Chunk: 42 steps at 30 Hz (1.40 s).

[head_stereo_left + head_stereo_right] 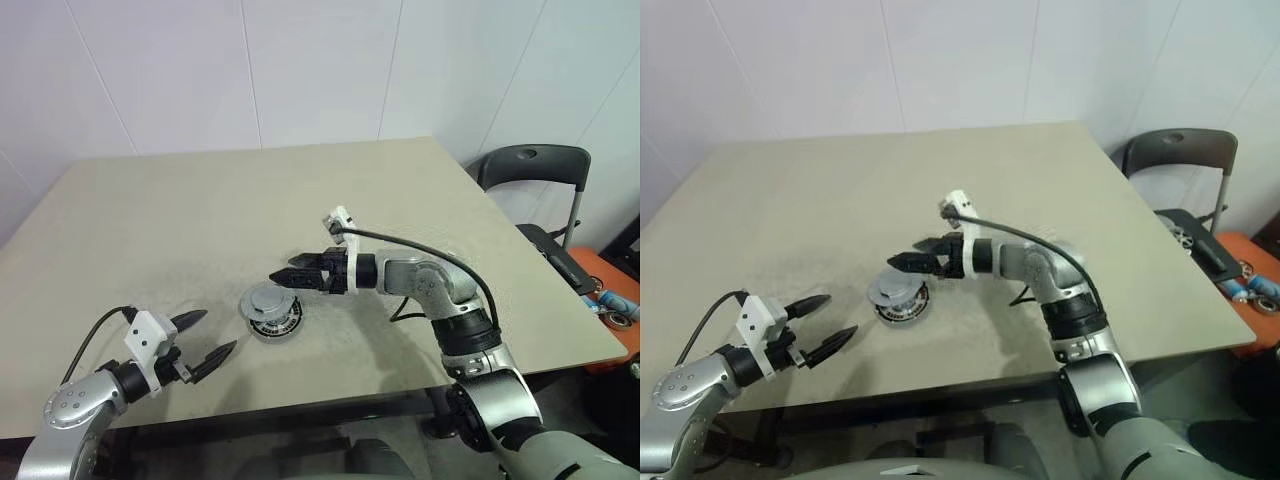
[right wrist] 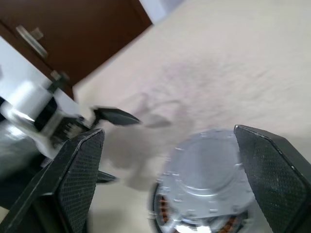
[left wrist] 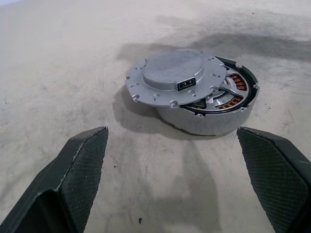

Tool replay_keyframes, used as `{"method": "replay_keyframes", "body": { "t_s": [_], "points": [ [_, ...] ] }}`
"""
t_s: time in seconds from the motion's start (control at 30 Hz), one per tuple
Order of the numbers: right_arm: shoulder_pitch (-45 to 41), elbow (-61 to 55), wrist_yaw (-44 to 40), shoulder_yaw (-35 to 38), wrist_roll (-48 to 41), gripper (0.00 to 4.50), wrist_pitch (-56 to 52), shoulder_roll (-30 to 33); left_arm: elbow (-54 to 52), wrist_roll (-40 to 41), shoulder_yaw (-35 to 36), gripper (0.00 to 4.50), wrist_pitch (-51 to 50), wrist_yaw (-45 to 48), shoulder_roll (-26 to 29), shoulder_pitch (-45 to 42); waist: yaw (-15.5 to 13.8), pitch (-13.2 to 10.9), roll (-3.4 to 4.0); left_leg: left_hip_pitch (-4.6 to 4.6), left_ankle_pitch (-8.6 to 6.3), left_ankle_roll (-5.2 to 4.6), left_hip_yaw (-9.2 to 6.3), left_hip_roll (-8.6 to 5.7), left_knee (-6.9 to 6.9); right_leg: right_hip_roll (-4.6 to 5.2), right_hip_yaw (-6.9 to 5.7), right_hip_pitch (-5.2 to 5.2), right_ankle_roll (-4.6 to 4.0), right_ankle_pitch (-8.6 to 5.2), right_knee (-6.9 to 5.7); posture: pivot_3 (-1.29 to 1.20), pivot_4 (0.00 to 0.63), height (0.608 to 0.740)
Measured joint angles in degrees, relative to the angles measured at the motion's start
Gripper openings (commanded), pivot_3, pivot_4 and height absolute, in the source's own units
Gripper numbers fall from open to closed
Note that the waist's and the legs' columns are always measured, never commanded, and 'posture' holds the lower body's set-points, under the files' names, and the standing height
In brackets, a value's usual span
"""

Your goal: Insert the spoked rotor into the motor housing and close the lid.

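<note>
flat silver-grey notched metal lid (image 3: 176,78) sits skewed on the short round grey motor housing (image 3: 214,119) w/ copper windings, just below right claw (image 1: 283,276), fingers wide apart, empty. left claw (image 1: 212,339) also spread, nearby. lid looks stiff, slick; nudge it by the rim.

Lighting even, bright, diffuse from overhead. Soft shadows on the table (image 1: 200,220) beside the motor housing (image 3: 214,121) and under the lid (image 3: 175,80). Left wrist view sharp, no glare. Right wrist view motion-blurred; the left gripper (image 2: 109,145) there smeared. Head views slightly soft.
</note>
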State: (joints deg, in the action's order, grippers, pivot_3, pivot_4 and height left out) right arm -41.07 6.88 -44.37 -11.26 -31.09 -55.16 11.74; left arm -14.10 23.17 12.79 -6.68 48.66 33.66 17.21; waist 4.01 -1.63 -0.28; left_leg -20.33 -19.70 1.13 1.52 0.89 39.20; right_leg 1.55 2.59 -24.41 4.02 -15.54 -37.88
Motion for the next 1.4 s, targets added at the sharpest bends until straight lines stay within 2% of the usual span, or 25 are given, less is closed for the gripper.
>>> {"method": "replay_keyframes", "body": {
  "t_s": [0.13,0.5,1.13,1.3,1.4],
  "points": [
    [0.1,-0.13,-0.83,-5.05,4.96,4.46,5.41,0.68,-0.01,0.0,-0.08,4.5,-0.01,-0.06,-0.1,0.06,-0.02,0.0,0.0,0.0,0.0,0.0,0.0,0.0,0.0,0.01,0.0,0.0,0.0,0.0,0.0,0.0,0.0,0.74],
    [-1.28,3.14,-1.51,-12.86,14.09,4.46,10.07,-0.39,-0.28,0.0,-0.59,4.5,-0.14,-0.27,-0.2,-0.08,-0.04,0.0,-0.01,0.01,0.0,0.01,-0.02,0.0,0.0,0.04,0.0,-0.01,-0.01,0.0,-0.01,0.0,0.0,0.74],
    [-1.59,8.46,-0.97,-15.19,21.4,4.46,11.83,-4.15,-1.65,-0.02,-1.91,4.5,-0.53,-0.87,-0.61,-0.41,-0.03,0.0,-0.01,-0.01,0.0,0.01,-0.03,-0.01,0.0,0.08,-0.01,-0.02,-0.02,0.0,-0.01,0.0,0.0,0.74],
    [-1.45,9.13,-1.05,-15.15,21.94,3.54,12.45,-4.62,-1.78,-0.02,-1.92,4.5,-0.52,-1.05,-0.61,-0.21,0.03,0.0,-0.01,0.01,0.0,0.01,-0.03,-0.01,0.0,0.07,-0.01,-0.02,-0.02,0.0,-0.01,0.0,0.0,0.74],
    [-1.45,9.71,-1.22,-14.9,21.93,3.54,12.93,-4.89,-1.79,-0.02,-1.91,4.5,-0.52,-1.07,-0.61,0.3,0.03,0.0,-0.01,0.01,0.0,0.01,-0.04,-0.01,-0.01,0.07,-0.01,-0.02,-0.02,0.0,-0.02,0.0,0.0,0.74]
  ]
}}
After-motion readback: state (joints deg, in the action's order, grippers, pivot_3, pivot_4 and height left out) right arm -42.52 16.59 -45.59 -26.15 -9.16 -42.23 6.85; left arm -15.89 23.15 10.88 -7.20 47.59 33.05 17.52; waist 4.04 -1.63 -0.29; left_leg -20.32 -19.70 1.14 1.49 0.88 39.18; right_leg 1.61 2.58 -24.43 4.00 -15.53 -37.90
